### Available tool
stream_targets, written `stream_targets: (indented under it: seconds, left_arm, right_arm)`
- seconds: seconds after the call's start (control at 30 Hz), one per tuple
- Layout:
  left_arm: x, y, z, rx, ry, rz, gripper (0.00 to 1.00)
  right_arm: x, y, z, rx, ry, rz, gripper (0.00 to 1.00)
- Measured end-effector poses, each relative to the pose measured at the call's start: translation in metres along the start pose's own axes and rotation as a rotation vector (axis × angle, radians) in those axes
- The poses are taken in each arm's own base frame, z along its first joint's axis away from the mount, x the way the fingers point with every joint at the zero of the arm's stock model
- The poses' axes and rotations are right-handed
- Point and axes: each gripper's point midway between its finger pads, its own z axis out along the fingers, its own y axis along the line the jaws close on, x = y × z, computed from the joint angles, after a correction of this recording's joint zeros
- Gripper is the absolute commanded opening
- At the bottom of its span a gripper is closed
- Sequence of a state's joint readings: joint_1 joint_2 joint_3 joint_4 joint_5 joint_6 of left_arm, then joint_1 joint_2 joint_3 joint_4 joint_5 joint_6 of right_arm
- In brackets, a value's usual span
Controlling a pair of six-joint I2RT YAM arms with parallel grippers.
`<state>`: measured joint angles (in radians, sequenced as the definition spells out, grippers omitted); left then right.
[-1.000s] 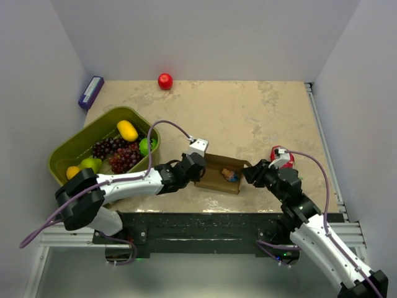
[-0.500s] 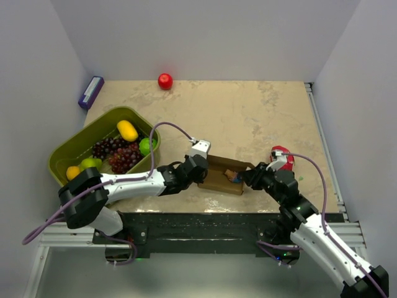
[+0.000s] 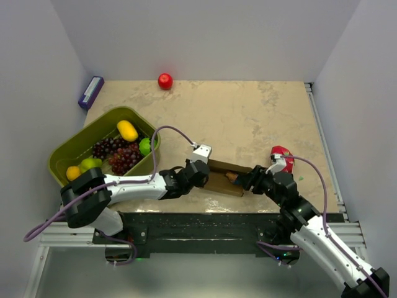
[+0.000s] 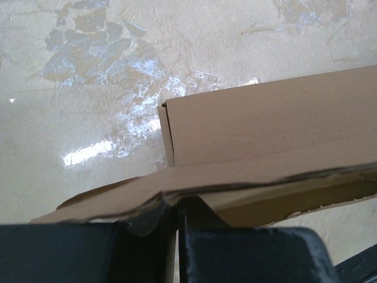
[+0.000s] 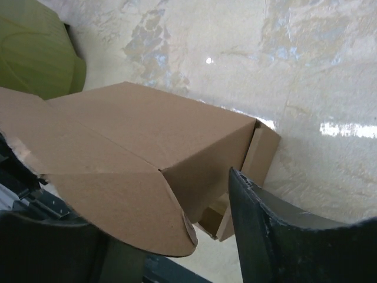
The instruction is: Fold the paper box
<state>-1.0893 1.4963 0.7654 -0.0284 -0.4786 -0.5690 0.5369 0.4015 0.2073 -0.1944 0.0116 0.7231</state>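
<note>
The paper box (image 3: 218, 180) is brown cardboard and lies near the table's front edge between my two arms. Its inside is still open to view. A small orange thing (image 3: 231, 176) peeks out at its right end. My left gripper (image 3: 197, 174) is at the box's left end. In the left wrist view it (image 4: 177, 207) is shut on the edge of a cardboard panel (image 4: 265, 118). My right gripper (image 3: 245, 180) is at the box's right end. In the right wrist view it (image 5: 168, 218) is open, with a rounded flap (image 5: 118, 206) of the box (image 5: 135, 130) lying between its fingers.
An olive-green basket (image 3: 70, 144) of fruit stands at the left. A red apple (image 3: 165, 81) and a purple box (image 3: 91, 92) lie at the back. A red object (image 3: 280, 153) sits just behind my right gripper. The table's front edge is close below the box.
The box's inside is still open, and my right gripper now hides part of the orange thing. Both grippers have moved slightly toward the front edge with the box.
</note>
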Motion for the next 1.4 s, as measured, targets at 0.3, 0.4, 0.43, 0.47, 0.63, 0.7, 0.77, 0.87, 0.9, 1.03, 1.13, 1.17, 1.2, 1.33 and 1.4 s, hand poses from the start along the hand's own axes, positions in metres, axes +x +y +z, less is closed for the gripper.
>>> stream_targets:
  seconds: [0.3, 0.4, 0.43, 0.47, 0.63, 0.7, 0.77, 0.87, 0.9, 1.03, 1.13, 1.17, 1.2, 1.33, 1.4]
  left_arm:
    - [0.002, 0.002, 0.001, -0.041, -0.018, 0.006, 0.1]
    - [0.002, 0.003, 0.001, -0.051, -0.023, 0.008, 0.11]
    - [0.002, 0.004, 0.001, -0.053, -0.023, 0.009, 0.11]
    - [0.002, 0.004, 0.001, -0.055, -0.023, 0.011, 0.11]
    - [0.002, 0.004, 0.001, -0.055, -0.024, 0.011, 0.12]
    - [0.002, 0.002, 0.001, -0.051, -0.025, 0.012, 0.12]
    - [0.002, 0.002, 0.001, -0.05, -0.025, 0.012, 0.12]
    - [0.002, 0.002, 0.0, -0.049, -0.025, 0.013, 0.12]
    - [0.002, 0.002, 0.0, -0.049, -0.026, 0.013, 0.12]
    - [0.002, 0.001, 0.0, -0.048, -0.026, 0.013, 0.12]
    - [0.003, 0.001, 0.0, -0.048, -0.026, 0.014, 0.12]
    - [0.003, 0.001, 0.0, -0.047, -0.025, 0.015, 0.12]
    - [0.003, 0.0, 0.0, -0.046, -0.026, 0.016, 0.12]
    - [0.003, 0.0, 0.0, -0.045, -0.025, 0.017, 0.2]
    - [0.003, -0.001, -0.001, -0.043, -0.025, 0.017, 0.29]
  right_arm:
    - [0.001, 0.021, -0.028, -0.002, 0.125, 0.05, 0.79]
    - [-0.022, 0.042, -0.043, -0.023, 0.11, 0.049, 0.79]
    - [-0.029, 0.048, -0.048, -0.028, 0.106, 0.048, 0.79]
    - [-0.035, 0.053, -0.052, -0.031, 0.102, 0.048, 0.79]
    - [-0.062, 0.08, -0.06, -0.071, 0.075, 0.055, 0.77]
    - [-0.067, 0.086, -0.056, -0.082, 0.071, 0.064, 0.76]
    - [-0.07, 0.09, -0.048, -0.084, 0.07, 0.073, 0.76]
    - [-0.074, 0.093, -0.035, -0.082, 0.071, 0.082, 0.76]
    - [-0.075, 0.095, -0.03, -0.084, 0.068, 0.084, 0.76]
    - [-0.083, 0.099, -0.015, -0.09, 0.046, 0.087, 0.76]
    - [-0.091, 0.104, -0.01, -0.104, 0.014, 0.086, 0.76]
    - [-0.094, 0.106, -0.009, -0.112, 0.005, 0.086, 0.76]
    - [-0.097, 0.109, -0.009, -0.12, -0.004, 0.086, 0.76]
    - [-0.109, 0.12, -0.009, -0.148, -0.032, 0.087, 0.77]
    - [-0.116, 0.125, -0.007, -0.16, -0.047, 0.087, 0.77]
